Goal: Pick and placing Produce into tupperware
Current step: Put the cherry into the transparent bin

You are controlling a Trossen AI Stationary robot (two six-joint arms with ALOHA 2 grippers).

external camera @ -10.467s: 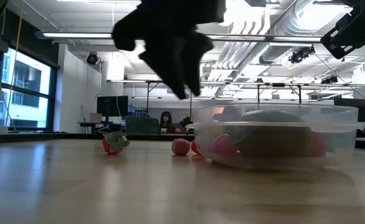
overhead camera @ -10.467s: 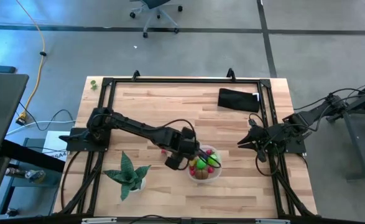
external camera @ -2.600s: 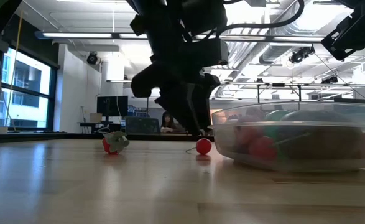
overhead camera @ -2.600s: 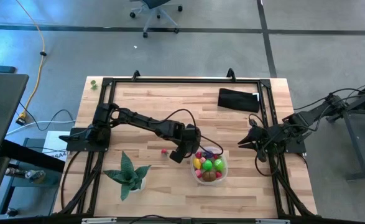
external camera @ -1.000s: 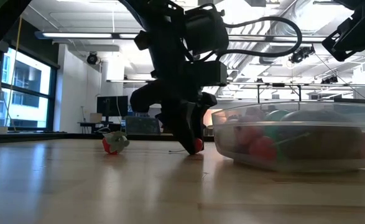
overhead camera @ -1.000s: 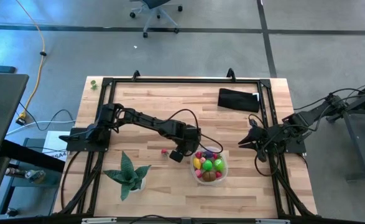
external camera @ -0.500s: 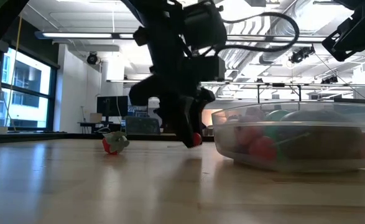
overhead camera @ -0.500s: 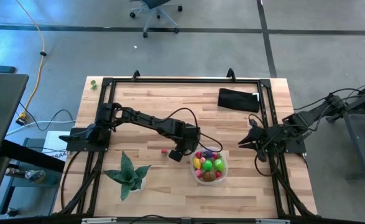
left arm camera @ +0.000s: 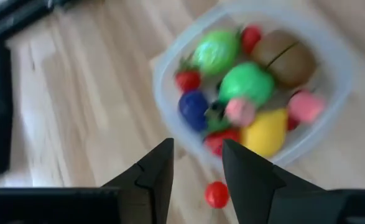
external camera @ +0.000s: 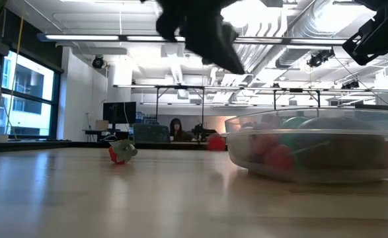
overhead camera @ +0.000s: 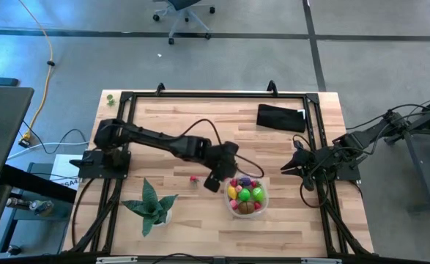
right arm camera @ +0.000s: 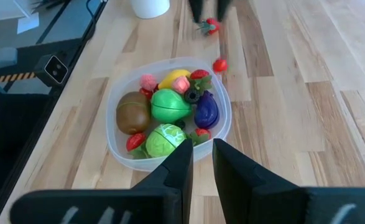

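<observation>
Stretched out long from the left side toward the middle of the worktop [overhead camera: 288, 220], with the elbow bent a little: the left arm. At its tip, the left end effector [left arm camera: 198, 150], up in the air just beside the tupperware [right arm camera: 112, 134], fingers [left arm camera: 159, 167] apart with a clear gap, holding nothing. Blurred and cut off at the top in the low view. Folded up at the right edge of the worktop, well apart from everything: the right arm, with the right end effector [right arm camera: 202, 155] pointing at the tupperware, fingers only a little apart, nothing between them. Near the front middle of the worktop, the clear round tupperware, full of produce: a brown piece [right arm camera: 132, 113], a bright green one [right arm camera: 170, 104], a purple one [right arm camera: 206, 111], a yellow one [right arm camera: 175, 78], a pale green leafy one [right arm camera: 162, 140] and some tiny red and pink ones. Hard to tell what each tiny one is. In the air over the bare wood just beside the tupperware, a small red ball [right arm camera: 219, 65]. A bit farther off, a red piece with green leaves [overhead camera: 193, 178]. Near the front left, a green potted plant [overhead camera: 152, 205]. Near the back right, a black pouch [overhead camera: 280, 117]. On a black box [right arm camera: 55, 67] beside the worktop, a white mark too small to read. Far back in the room, a person [external camera: 176, 127], tiny and dim.
</observation>
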